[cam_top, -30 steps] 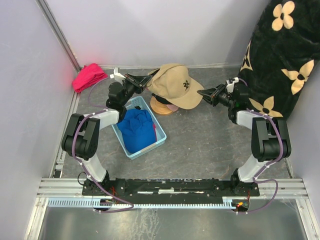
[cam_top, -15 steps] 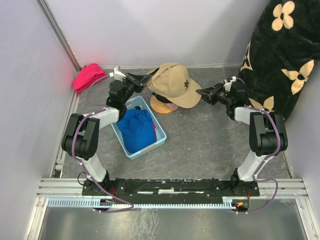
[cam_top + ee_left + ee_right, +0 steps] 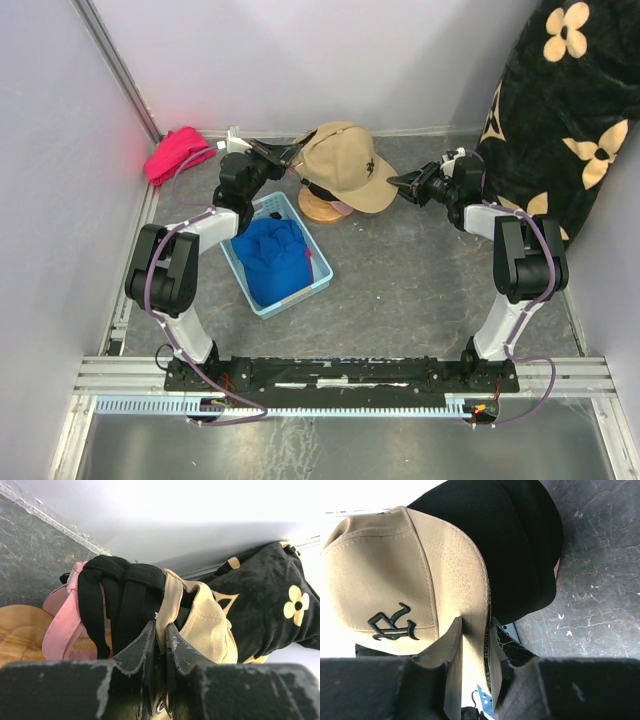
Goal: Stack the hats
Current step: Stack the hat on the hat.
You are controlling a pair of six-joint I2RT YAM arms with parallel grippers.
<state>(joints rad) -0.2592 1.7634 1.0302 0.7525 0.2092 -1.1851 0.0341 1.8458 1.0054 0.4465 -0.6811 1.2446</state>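
Observation:
A tan cap (image 3: 345,165) with a black logo sits on top of a stack of caps over the wooden stand (image 3: 318,211). My left gripper (image 3: 291,154) is shut on the tan cap's back strap (image 3: 167,597). My right gripper (image 3: 394,183) is opening at its brim (image 3: 472,630). In the left wrist view a black cap (image 3: 125,605) and a pink cap (image 3: 59,632) lie under the tan cap (image 3: 212,627). The right wrist view shows a black cap (image 3: 515,545) beneath the tan cap (image 3: 395,575). A blue cap (image 3: 272,252) lies in the light blue basket (image 3: 300,291).
A red-pink cloth bundle (image 3: 178,154) lies in the back left corner. A black fabric with cream flowers (image 3: 570,110) hangs at the right. The basket stands just left of the stand, under my left arm. Walls close the back and left.
Both grippers have carried the tan cap a little toward the back and left, so it sits further over the stack. The right arm has reached further left.

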